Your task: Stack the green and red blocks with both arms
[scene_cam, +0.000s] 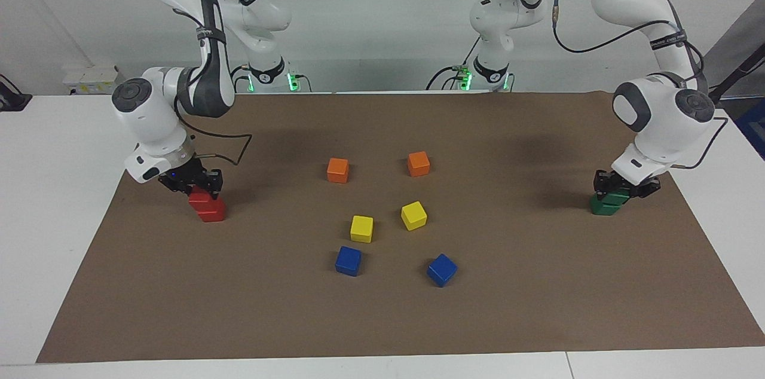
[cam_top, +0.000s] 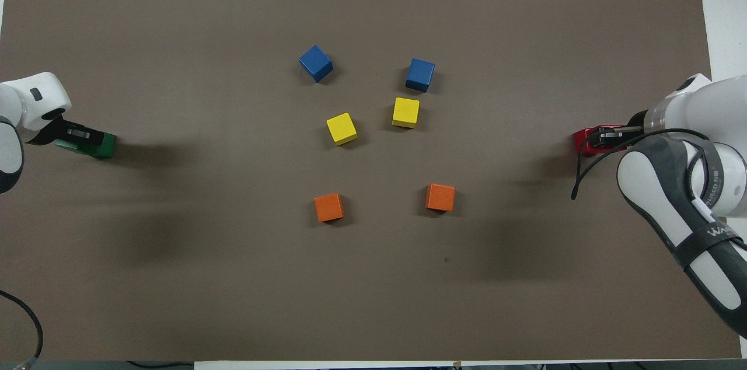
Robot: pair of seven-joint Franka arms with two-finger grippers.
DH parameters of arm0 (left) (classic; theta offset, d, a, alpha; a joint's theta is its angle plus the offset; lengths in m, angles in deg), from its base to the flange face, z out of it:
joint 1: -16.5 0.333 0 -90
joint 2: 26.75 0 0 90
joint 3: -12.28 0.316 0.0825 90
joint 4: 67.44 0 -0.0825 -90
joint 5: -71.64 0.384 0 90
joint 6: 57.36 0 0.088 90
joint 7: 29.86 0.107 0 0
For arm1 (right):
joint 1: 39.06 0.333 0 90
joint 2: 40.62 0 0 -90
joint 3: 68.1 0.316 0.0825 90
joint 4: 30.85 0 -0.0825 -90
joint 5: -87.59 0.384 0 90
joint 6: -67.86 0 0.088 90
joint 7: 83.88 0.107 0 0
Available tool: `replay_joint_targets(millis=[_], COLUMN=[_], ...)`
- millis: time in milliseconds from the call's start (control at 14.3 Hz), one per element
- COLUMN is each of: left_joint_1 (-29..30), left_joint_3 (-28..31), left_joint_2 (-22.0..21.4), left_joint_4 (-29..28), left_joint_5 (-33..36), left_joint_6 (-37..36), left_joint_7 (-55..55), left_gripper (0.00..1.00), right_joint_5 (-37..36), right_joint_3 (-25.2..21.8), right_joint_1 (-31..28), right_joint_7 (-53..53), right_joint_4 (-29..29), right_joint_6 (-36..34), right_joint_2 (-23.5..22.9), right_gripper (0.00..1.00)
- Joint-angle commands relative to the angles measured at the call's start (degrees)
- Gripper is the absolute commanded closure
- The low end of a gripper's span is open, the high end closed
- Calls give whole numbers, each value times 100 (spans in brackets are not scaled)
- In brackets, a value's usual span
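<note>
At the right arm's end of the brown mat, my right gripper [scene_cam: 197, 186] [cam_top: 607, 137] is shut on a red block [scene_cam: 198, 198]. That block sits low over a second red block [scene_cam: 213, 212] [cam_top: 583, 142], slightly offset; I cannot tell whether they touch. At the left arm's end, my left gripper [scene_cam: 623, 186] [cam_top: 79, 135] is shut on a green block [scene_cam: 619, 195]. It hangs just above another green block [scene_cam: 602, 207] [cam_top: 103, 147], again a little off-centre. From overhead each gripper hides most of its held block.
In the middle of the brown mat [scene_cam: 538, 283] lie two orange cubes [scene_cam: 337, 170] [scene_cam: 418, 164], two yellow cubes [scene_cam: 361, 228] [scene_cam: 413, 215] and two blue cubes [scene_cam: 348, 260] [scene_cam: 442, 269]. White table surrounds the mat.
</note>
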Motion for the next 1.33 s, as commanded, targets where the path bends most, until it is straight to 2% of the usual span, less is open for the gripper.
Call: replay_joint_targets(millis=[0, 279, 419, 488, 558, 628, 977, 1256], left_joint_1=[151, 151, 151, 151, 151, 151, 239, 257], left_joint_3=[-41, -41, -41, -41, -41, -41, -41, -41], left_joint_2=[-239, -204, -195, -195, -195, -186, -177, -177], left_joint_4=[-311, -320, -311, -302, -267, -250, -284, -337], left_joint_5=[-338, -400, -400, -400, -400, -435, -479, -567], left_joint_6=[202, 290, 299, 299, 299, 299, 422, 588], left_joint_7=[298, 307, 307, 307, 316, 334, 491, 509], left_gripper=[100, 100, 100, 100, 100, 100, 100, 100], right_joint_5=[-42, -42, -42, -42, -42, -42, -42, -24], right_joint_3=[19, 19, 19, 19, 19, 19, 19, 54], right_joint_1=[-21, -21, -21, -21, -21, -21, -21, -13], right_joint_7=[-166, -193, -184, -184, -184, -193, -175, -149], right_joint_4=[-128, -137, -137, -137, -137, -137, -41, 538], right_joint_6=[131, 131, 166, 166, 166, 166, 114, -499], right_joint_2=[84, 84, 84, 84, 84, 84, 66, 145], right_gripper=[78, 76, 68, 51, 16, 0, 0, 0])
